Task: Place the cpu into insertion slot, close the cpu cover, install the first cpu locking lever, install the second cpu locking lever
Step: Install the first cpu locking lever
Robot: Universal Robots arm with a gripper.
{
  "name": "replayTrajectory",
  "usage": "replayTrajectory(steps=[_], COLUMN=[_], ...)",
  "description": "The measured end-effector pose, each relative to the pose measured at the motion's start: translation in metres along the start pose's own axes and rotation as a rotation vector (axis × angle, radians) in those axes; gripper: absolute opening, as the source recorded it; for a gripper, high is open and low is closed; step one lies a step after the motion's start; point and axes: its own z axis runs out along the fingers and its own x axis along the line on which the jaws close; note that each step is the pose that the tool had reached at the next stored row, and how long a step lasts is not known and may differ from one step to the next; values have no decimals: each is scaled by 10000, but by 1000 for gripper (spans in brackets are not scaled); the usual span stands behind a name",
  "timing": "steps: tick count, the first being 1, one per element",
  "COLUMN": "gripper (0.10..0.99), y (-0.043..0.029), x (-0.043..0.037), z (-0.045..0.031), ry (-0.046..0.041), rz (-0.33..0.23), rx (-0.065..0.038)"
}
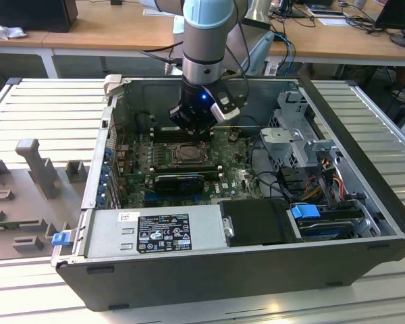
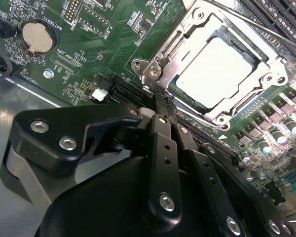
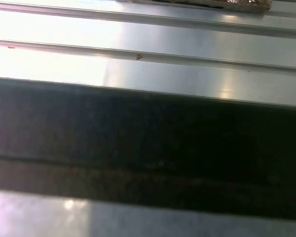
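The cpu, a pale silver square, lies in the insertion slot on the green board. The cpu cover, a silver frame with a cut-out centre, lies flat over its edges. A thin lever rod runs along the socket's far side. My gripper is shut, its two black fingers pressed together with nothing seen between them. The tips sit just off the socket's corner hinge. In the exterior view the gripper hangs straight down over the insertion slot, inside the open computer case.
A black fan card lies just in front of the socket, with a power supply nearer still. A drive cage and cables fill the exterior view's right. A coin battery and memory slots flank the socket. Ribbed metal borders the case.
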Motion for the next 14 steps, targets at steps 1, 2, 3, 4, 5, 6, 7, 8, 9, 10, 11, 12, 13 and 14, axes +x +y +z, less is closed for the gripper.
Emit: replayTrajectory(steps=[1, 2, 3, 4, 5, 6, 7, 8, 9, 10, 11, 12, 13, 14], gripper=[106, 106, 106, 106, 106, 106, 106, 106, 106, 106, 106, 106, 106, 106], y=[0, -2, -5, -6, -8, -11, -17, -21, -26, -32, -35, -37, -39, -40], x=[-1, -1, 0, 0, 1, 1, 1, 2, 2, 3, 3, 3, 4, 4], z=[-6, -6, -8, -8, -8, -6, -3, 0, 2, 7, 11, 16, 21, 27], ry=[-3, -4, -2, 0, 1, 2, 3, 3, 2, 1, 0, 1, 1, 3], rz=[-2, -2, -3, -2, -1, -1, -4, -3, -2, -2, -2, 0, 0, -1], rx=[-5, -7, -4, -3, 3, 9, 13, 12, 13, 10, 8, 7, 9, 12])
